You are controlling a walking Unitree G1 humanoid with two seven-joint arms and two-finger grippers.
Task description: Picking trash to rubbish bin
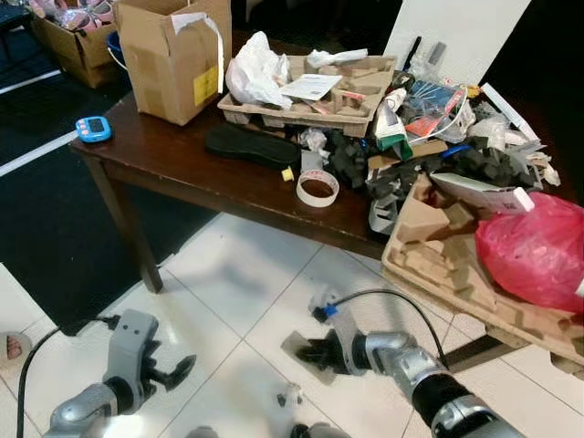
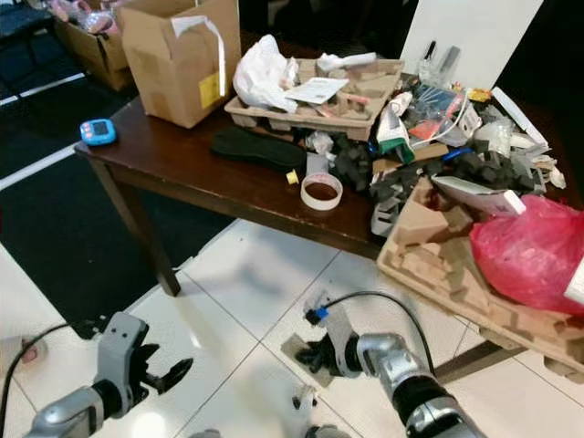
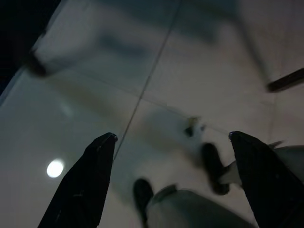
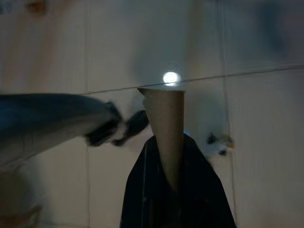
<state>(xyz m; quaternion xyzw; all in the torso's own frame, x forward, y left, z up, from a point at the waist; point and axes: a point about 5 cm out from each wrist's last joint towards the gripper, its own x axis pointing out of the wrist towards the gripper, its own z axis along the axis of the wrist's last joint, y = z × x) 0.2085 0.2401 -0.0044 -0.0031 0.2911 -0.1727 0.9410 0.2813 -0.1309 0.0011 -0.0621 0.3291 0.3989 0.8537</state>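
Observation:
My right gripper (image 1: 312, 354) hangs low over the white tiled floor, shut on a flat brown cardboard scrap (image 1: 299, 348). In the right wrist view the cardboard scrap (image 4: 165, 124) sticks out from between the black fingers (image 4: 142, 190). A small scrap of trash (image 1: 290, 395) lies on the tile between the two arms, and the left wrist view shows the same scrap (image 3: 192, 127). My left gripper (image 1: 170, 370) is at the lower left above the floor, open and holding nothing, its fingers (image 3: 90, 175) spread wide.
A dark wooden table (image 1: 182, 160) stands ahead, with a cardboard box (image 1: 173, 55), pulp trays (image 1: 365, 100), black foam pieces, a tape roll (image 1: 318, 188) and a blue timer (image 1: 93, 129). A pulp tray (image 1: 438, 265) holding a red bag (image 1: 534, 251) overhangs at the right. Black carpet lies at the left.

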